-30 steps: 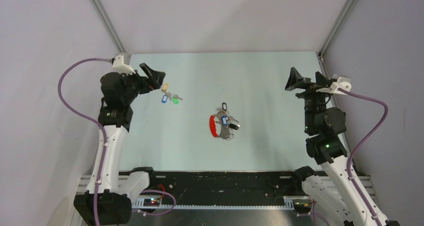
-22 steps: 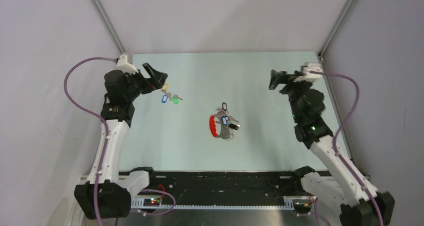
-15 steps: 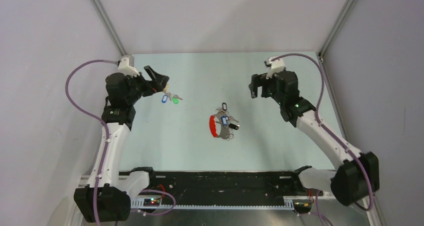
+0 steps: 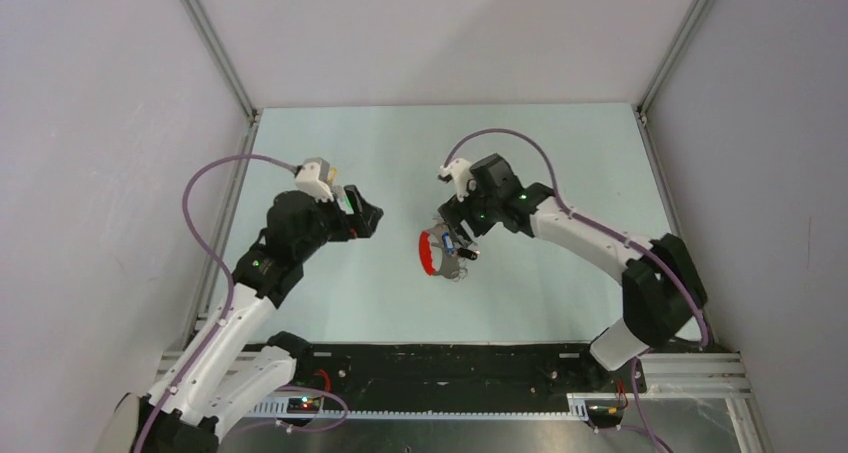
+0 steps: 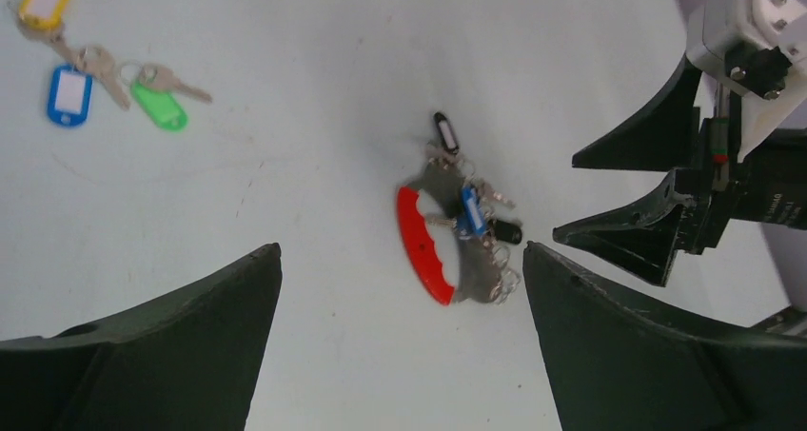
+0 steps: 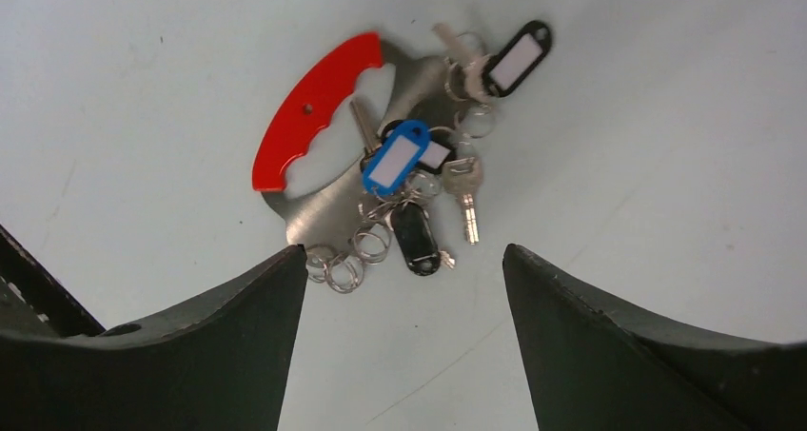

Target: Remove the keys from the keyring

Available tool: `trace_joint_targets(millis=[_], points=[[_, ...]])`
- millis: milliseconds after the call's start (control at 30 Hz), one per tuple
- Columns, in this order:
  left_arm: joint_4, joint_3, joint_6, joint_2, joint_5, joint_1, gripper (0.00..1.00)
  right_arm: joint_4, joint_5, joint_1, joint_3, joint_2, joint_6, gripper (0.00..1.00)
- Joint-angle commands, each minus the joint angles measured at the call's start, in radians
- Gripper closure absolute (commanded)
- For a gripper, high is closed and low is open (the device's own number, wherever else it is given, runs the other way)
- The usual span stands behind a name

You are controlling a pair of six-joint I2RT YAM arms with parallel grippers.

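Observation:
The keyring (image 4: pixel 430 254), a silvery metal piece with a curved bright red strap, lies flat mid-table. It also shows in the left wrist view (image 5: pixel 425 247) and the right wrist view (image 6: pixel 314 107). The keys (image 4: pixel 456 245), with black and blue tags and loose small rings, are bunched on it (image 5: pixel 468 212) (image 6: pixel 407 161). My right gripper (image 4: pixel 452 231) hovers open just over the bunch (image 6: pixel 404 250), holding nothing. My left gripper (image 4: pixel 368 217) is open and empty a little to the left of the red strap (image 5: pixel 401 250).
A second key cluster (image 5: pixel 90 74) with tan, blue and green tags lies at the far left, behind my left gripper. The pale table (image 4: pixel 560 303) is bounded by grey walls and metal corner posts. The right gripper's fingers (image 5: pixel 609 236) show in the left wrist view.
Both arms swung in from the table's sides toward the centre. The right gripper came down over the keys; the left gripper moved right, past the tan/blue/green cluster. The keys have not moved.

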Motion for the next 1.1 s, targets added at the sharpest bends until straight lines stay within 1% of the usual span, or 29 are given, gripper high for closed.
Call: trace_joint_targets(millis=[0, 167, 333, 367, 467, 533, 567, 600, 633, 667, 700, 733, 767, 800, 900, 967, 1067], points=[[-0.006, -0.054, -0.075, -0.034, -0.175, -0.055, 0.0, -0.105, 0.0, 0.036, 0.103, 0.096, -0.086, 0.19], [-0.006, -0.084, -0.131, -0.11, -0.279, -0.058, 0.0, -0.108, 0.004, 0.07, 0.16, 0.213, -0.108, 0.2], [-0.006, -0.17, -0.173, -0.276, -0.392, -0.056, 0.0, -0.1, 0.041, 0.086, 0.209, 0.31, -0.118, 0.24], [-0.005, -0.19, -0.179, -0.311, -0.395, -0.056, 0.0, -0.103, 0.047, 0.088, 0.221, 0.322, -0.122, 0.25], [-0.006, -0.211, -0.18, -0.347, -0.379, -0.055, 0.0, -0.113, 0.073, 0.088, 0.24, 0.379, -0.135, 0.28], [-0.007, -0.21, -0.171, -0.338, -0.358, -0.055, 0.0, -0.109, 0.084, 0.089, 0.246, 0.409, -0.138, 0.35], [-0.007, -0.205, -0.17, -0.32, -0.348, -0.056, 0.0, -0.109, 0.09, 0.089, 0.249, 0.421, -0.139, 0.47], [-0.007, -0.202, -0.167, -0.309, -0.326, -0.056, 0.0, -0.118, 0.11, 0.09, 0.253, 0.441, -0.138, 0.54], [-0.006, -0.195, -0.163, -0.285, -0.305, -0.056, 0.0, -0.127, 0.119, 0.09, 0.262, 0.448, -0.137, 0.7], [-0.006, -0.191, -0.161, -0.261, -0.296, -0.056, 0.0, -0.142, 0.121, 0.088, 0.264, 0.448, -0.14, 0.77], [-0.006, -0.183, -0.162, -0.249, -0.275, -0.056, 0.0, -0.15, 0.113, 0.087, 0.263, 0.441, -0.149, 0.87], [-0.006, -0.179, -0.161, -0.223, -0.263, -0.056, 0.0, -0.149, 0.081, 0.085, 0.259, 0.409, -0.152, 0.91], [-0.005, -0.167, -0.161, -0.21, -0.238, -0.057, 0.0, -0.125, 0.063, 0.083, 0.238, 0.388, -0.155, 0.99], [-0.004, -0.162, -0.163, -0.192, -0.228, -0.057, 0.0, -0.108, 0.031, 0.084, 0.206, 0.327, -0.154, 1.0], [0.035, -0.16, -0.153, -0.174, -0.175, -0.067, 0.0, -0.007, -0.01, 0.094, 0.137, 0.148, -0.15, 1.0], [0.077, -0.169, -0.142, -0.166, -0.152, -0.085, 0.0, 0.033, -0.025, 0.101, 0.094, 0.052, -0.147, 1.0], [0.173, -0.186, -0.134, -0.138, -0.131, -0.127, 0.01, 0.071, -0.03, 0.105, 0.04, -0.049, -0.143, 1.0]])
